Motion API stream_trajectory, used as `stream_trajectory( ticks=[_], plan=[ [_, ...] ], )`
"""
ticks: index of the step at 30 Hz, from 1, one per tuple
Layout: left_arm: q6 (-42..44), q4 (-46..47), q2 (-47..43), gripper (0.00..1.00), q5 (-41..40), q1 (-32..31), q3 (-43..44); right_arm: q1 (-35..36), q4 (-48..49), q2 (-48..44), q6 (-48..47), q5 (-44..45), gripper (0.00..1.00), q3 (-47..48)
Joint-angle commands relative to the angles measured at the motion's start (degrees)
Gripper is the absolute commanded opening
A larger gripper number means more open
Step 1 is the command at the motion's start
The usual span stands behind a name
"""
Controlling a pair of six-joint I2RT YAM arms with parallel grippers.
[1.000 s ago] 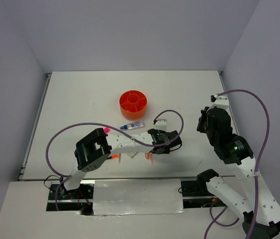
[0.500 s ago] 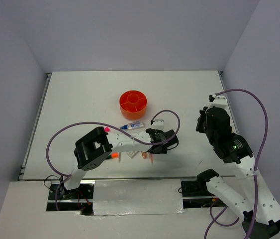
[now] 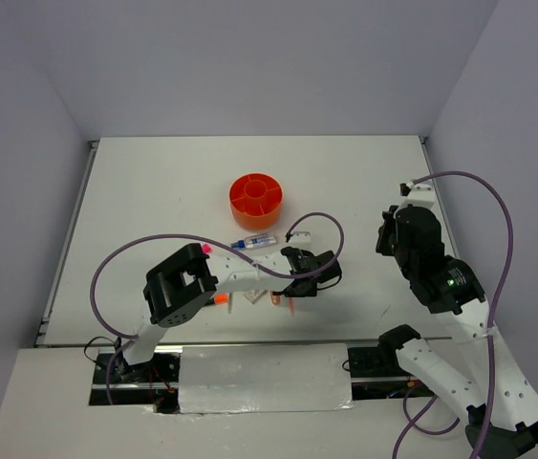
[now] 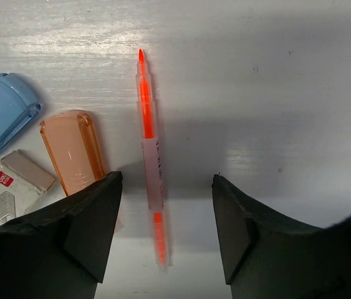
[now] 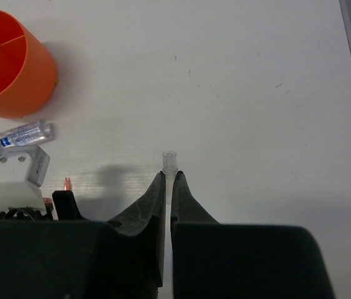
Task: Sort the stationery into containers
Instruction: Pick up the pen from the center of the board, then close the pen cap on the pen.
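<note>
A thin orange pen (image 4: 149, 156) lies flat on the table between the fingers of my left gripper (image 4: 164, 187), nearer the left finger; the jaws stand open around it without touching. Beside it lie a salmon eraser (image 4: 72, 149), a blue eraser (image 4: 0, 112) and a white box of staples (image 4: 13, 190). My right gripper (image 5: 168, 177) is shut on a thin clear pen (image 5: 169, 161), whose capped end pokes out past the fingertips. The orange tub (image 3: 256, 199) stands mid-table with a blue-clear marker (image 3: 255, 241) just in front of it.
A pink highlighter cap (image 3: 205, 248) and an orange one (image 3: 221, 300) peek out by the left arm's links. The left arm's purple cable (image 3: 316, 218) loops over the table near the marker. The right arm (image 3: 421, 258) hovers at the right side.
My left gripper has shifted a little left over the orange pen and its jaws have narrowed slightly. The right arm has barely moved.
</note>
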Motion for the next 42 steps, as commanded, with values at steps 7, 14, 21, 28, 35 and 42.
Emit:
stream_trajectory(
  ticks=[7, 14, 21, 28, 35, 42],
  plan=[
    [-0.22, -1.61, 3.19, 0.5, 3.88, 0.17, 1.11, -0.11, 1.63, -0.89, -0.77, -0.07, 0.0, -0.42],
    [0.92, 0.76, 4.25, 0.2, 6.43, 0.08, -0.82, -0.03, 1.89, -1.33, -0.85, -0.51, 0.0, -0.51],
    [4.17, 3.75, 0.84, 0.0, 6.96, -0.36, -2.14, -0.11, 2.94, -2.21, -0.85, -2.7, 0.0, -0.69],
    [9.95, 10.15, -14.27, 0.0, 1.96, -1.5, -8.54, -0.03, 4.08, -4.05, -0.24, -3.41, 0.0, 0.45],
    [21.46, 29.56, -34.56, 0.0, 4.84, -1.86, -23.91, -0.11, 14.16, -10.2, 0.99, -17.68, 0.0, -1.03],
    [29.92, 49.61, -47.77, 0.0, 14.5, -1.86, -39.92, -0.11, 39.48, -9.59, 8.7, -42.32, 0.0, -13.23]
  ],
)
